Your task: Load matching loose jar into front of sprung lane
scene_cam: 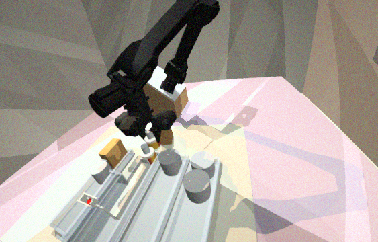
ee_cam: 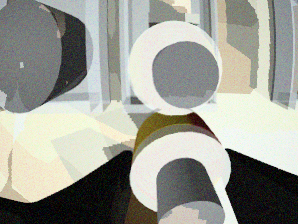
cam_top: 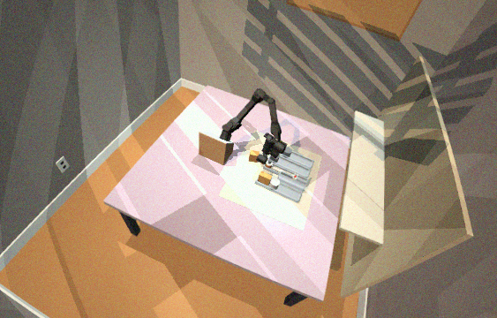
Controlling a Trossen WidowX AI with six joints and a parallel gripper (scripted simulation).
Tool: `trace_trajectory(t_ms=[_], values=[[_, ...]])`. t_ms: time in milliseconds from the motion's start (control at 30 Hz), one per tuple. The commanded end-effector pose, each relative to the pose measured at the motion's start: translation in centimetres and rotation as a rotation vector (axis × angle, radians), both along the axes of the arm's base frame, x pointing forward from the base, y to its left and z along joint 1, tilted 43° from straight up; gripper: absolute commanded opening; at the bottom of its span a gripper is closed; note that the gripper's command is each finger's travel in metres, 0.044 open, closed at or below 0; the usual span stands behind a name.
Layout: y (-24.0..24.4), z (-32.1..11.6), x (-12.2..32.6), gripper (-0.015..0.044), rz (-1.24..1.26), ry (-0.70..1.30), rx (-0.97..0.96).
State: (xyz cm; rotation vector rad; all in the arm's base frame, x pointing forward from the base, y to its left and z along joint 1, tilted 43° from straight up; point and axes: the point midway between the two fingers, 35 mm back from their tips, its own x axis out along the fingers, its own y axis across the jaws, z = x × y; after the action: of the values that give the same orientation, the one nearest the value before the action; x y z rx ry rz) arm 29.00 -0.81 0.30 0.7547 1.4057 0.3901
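Note:
My gripper [scene_cam: 151, 135] is shut on a jar with a grey cap, white shoulder and amber body [scene_cam: 152, 140] [ee_cam: 180, 172]. It holds this jar upright just outside the front end of the sprung lane. The matching lane jar [scene_cam: 148, 154] [ee_cam: 142, 55] stands at the front end of that lane, directly ahead of the held jar and in line with it. The two are very close; I cannot tell whether they touch. The low front stop and the held jar's base are hidden. A pale frame with a red marker [scene_cam: 88, 201] lies across the rails farther back.
Grey cylinders [scene_cam: 170, 162] [scene_cam: 197, 185] [ee_cam: 30, 55] stand in the neighbouring lanes. A white jar [scene_cam: 101, 173] [cam_top: 274, 183] and an orange block [scene_cam: 113, 153] [cam_top: 265, 177] are on the other side. Another orange block [cam_top: 254, 155] is near the gripper. A brown box [cam_top: 214, 147] stands near the arm base.

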Motion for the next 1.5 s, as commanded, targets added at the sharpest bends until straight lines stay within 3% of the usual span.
trace_trajectory(t_ms=[0,1467], values=[[-0.3,0.2,0.9,0.0,-0.004,-0.021,-0.004],[-0.8,0.3,2.7,0.0,-0.004,-0.022,-0.004]])
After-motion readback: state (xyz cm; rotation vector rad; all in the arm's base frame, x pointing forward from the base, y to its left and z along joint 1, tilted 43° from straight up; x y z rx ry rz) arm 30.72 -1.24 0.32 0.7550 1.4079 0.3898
